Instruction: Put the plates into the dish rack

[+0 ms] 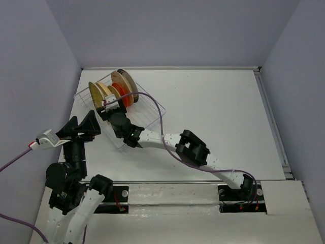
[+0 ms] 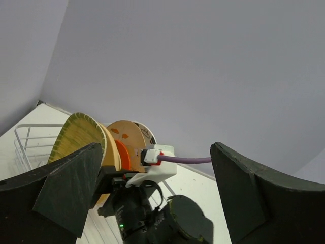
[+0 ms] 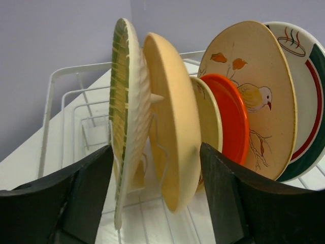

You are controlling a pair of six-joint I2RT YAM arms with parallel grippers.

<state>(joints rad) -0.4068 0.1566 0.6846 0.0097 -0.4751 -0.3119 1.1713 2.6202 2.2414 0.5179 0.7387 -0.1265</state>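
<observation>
At the top view's lower left, the left gripper (image 1: 84, 124) gapes wide, holding nothing. The right gripper (image 3: 156, 152) is parted, clamping nothing, just before the yellow woven plate (image 3: 124, 101) and tan plate (image 3: 170, 127). Beyond, the orange-red plate (image 3: 231, 124), bird plate (image 3: 254, 76) and green-rimmed plate (image 3: 310, 101) stand upright in the dish rack (image 3: 49, 101). No plate shows outside it, so loading looks done. The purple cable (image 1: 162, 127) crossing the rack could snag.

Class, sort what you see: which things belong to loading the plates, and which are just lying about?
Job: plates, dish rack, right gripper.
Just there: purple cable, table.
</observation>
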